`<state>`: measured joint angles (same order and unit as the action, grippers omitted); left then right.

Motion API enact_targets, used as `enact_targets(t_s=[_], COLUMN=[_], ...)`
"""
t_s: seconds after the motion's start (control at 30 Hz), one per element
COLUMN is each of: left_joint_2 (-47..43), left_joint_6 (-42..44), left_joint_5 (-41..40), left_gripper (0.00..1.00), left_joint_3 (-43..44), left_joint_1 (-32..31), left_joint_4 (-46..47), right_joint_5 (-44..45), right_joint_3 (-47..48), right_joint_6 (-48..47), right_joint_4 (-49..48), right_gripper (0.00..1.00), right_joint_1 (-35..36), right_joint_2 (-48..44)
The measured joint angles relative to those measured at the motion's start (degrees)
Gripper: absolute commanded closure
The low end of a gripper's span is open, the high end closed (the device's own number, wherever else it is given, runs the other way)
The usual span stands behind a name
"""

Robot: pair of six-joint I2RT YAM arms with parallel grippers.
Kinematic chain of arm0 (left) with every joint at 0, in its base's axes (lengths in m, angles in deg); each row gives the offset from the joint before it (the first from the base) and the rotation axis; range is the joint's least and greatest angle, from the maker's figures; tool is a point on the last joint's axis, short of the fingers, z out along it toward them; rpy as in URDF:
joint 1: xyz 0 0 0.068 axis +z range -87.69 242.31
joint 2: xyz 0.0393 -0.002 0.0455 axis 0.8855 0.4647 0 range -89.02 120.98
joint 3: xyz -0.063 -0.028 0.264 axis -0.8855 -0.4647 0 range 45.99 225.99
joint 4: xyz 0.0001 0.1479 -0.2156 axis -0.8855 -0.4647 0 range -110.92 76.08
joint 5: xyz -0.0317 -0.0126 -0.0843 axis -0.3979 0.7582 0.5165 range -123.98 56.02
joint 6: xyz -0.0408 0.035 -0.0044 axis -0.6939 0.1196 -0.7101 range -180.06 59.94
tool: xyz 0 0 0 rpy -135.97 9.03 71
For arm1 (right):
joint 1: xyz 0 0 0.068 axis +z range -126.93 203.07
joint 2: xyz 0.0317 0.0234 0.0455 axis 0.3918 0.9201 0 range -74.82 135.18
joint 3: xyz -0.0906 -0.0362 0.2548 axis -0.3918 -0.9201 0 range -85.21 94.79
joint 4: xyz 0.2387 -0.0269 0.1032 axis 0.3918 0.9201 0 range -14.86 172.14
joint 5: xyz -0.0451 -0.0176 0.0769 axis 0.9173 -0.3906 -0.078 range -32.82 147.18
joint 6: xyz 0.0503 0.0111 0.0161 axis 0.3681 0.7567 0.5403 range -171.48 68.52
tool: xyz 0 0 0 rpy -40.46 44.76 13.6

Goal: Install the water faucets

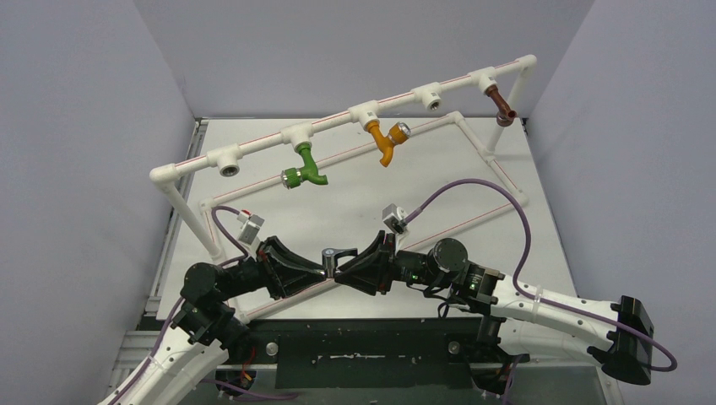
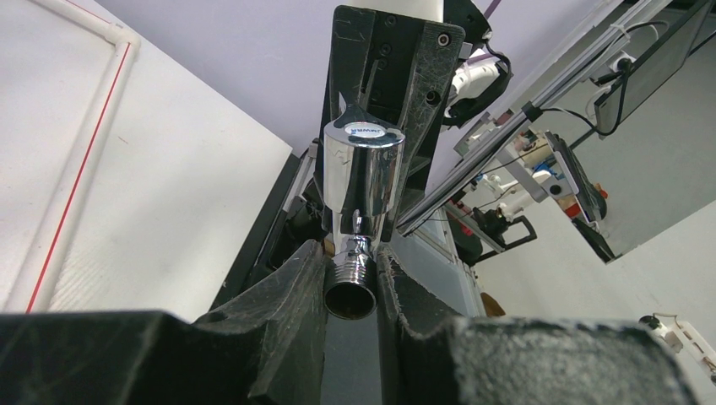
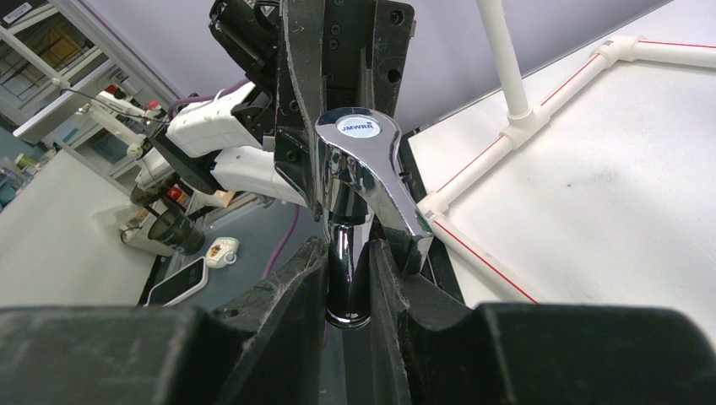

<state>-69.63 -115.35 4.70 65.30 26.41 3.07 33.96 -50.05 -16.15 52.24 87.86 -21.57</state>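
- Top external view: the white pipe frame stands on the table, and its raised rail carries five outlets. Three are filled and two are bare, so by my reckoning the job is a little over half done.
- Fitted on the rail, from left to right, are the green tap, the orange tap and the brown tap.
- The left-end socket is empty, as is the second open socket between the orange and brown taps.
- The chrome tap is off the frame, near the front of the table and well apart from the rail. It is carried between the left gripper and the right gripper, which meet tip to tip.
- Left wrist view: the left gripper has its jaws clamped on the threaded end of the chrome tap.
- Right wrist view: the right gripper has its jaws closed tight on the spout of the chrome tap.
- What remains, as I judge it, is to carry this tap to an open socket and screw it in, which would leave one socket unfilled.
- Hard to make out:
  - From above, the fingers cover most of the tap and only the lever handle shows.
  - I cannot tell which socket is meant.
  - I cannot tell whether the fitted taps are screwed home.
  - No fifth tap is in view.
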Motion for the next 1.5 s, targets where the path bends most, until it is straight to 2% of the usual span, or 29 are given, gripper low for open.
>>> enact_targets(t_s=[0.17,0.4,0.63,0.9,1.13,1.4,1.5], left_joint_2=[0.4,1.3,1.3,1.9,5.8,16.7,22.4], left_joint_6=[0.2,1.1,2.6,11.2,21.9,31.1,33.8], left_joint_5=[0.0,-0.3,-1.2,-5.3,-10.2,-14.6,-17.6], left_gripper=[0.82,0.45,0.27,0.20,0.18,0.18,0.15], left_joint_3=[0.0,0.0,0.5,8.5,19.2,38.5,47.3], left_joint_1=[0.0,0.0,0.0,0.0,0.0,0.0,0.0], left_joint_4=[-0.1,-0.7,-3.1,-15.9,-29.2,-40.2,-42.7], right_joint_5=[0.5,1.6,3.3,8.2,18.6,31.8,34.9], right_joint_3=[0.4,1.4,1.4,3.6,9.8,13.5,13.5], right_joint_6=[-0.7,-2.4,-3.4,-5.9,-10.9,-15.3,-16.0], right_joint_4=[1.4,4.9,7.6,13.8,24.1,33.4,35.8], right_gripper=[1.00,1.00,1.00,1.00,1.00,1.00,1.00], right_joint_1=[0.0,0.0,0.1,0.1,0.1,-0.3,-0.7], right_joint_2=[-0.2,-0.3,-1.1,-4.4,-6.5,-6.6,-6.7])
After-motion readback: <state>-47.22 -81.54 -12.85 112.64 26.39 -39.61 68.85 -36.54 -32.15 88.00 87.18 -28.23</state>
